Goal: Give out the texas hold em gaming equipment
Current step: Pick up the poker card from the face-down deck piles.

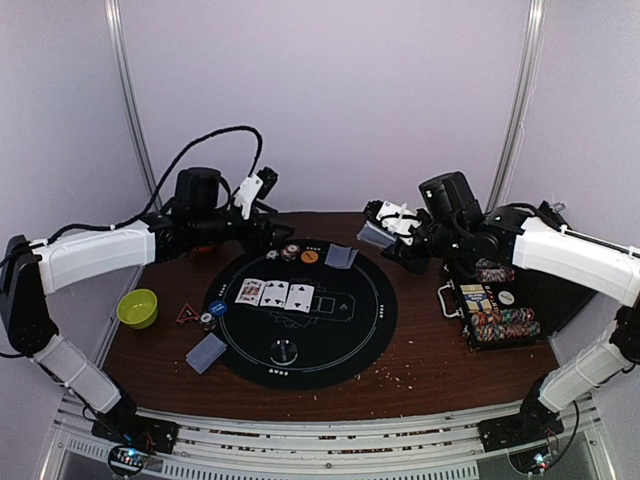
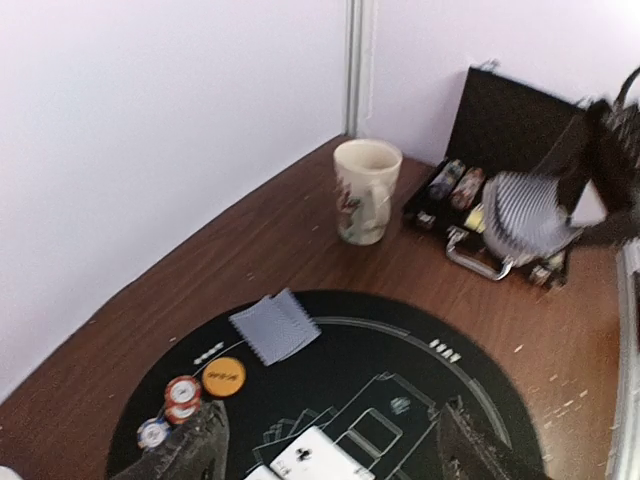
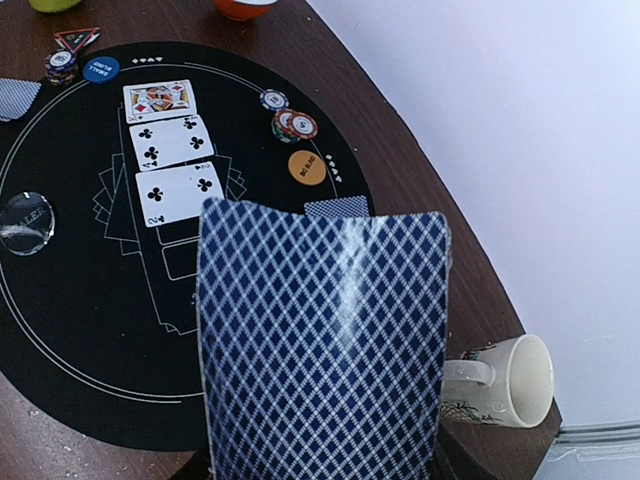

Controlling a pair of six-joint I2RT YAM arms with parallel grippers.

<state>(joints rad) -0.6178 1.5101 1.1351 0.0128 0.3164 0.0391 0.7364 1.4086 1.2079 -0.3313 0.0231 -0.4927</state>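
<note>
Between the fingers of the right claw point(image 1: 386, 240) sits a held deck of cards, its blue-diamond back toward the wrist camera, upright and filling much of that view. The claw grips it, raised off the worktop point(image 1: 430, 365) near the far right rim of the black mat point(image 1: 350, 340). On the mat, three face-up cards point(image 3: 170, 140) lie in a row just beside one another. Beyond them, near the far rim, rest an orange disc point(image 3: 308, 167), a small cluster of striped chips point(image 3: 293, 125) and two overlapping face-down cards point(image 3: 337, 207). A blue disc point(image 3: 100, 69) lies at the mat's left edge, a clear disc point(image 3: 25, 222) lies toward its near side, and a near-left card point(image 1: 206, 352), back up, overlaps the rim there. The left claw point(image 2: 335, 430) hovers over the far left part of the mat, fingers spread wide with nothing between them. Off the mat, the worktop carries an open chip case point(image 1: 495, 315) at the right, a mug point(image 2: 365, 190) at the far side, and a red triangle point(image 1: 186, 313) and a green bowl point(image 1: 138, 308) at the left.
</note>
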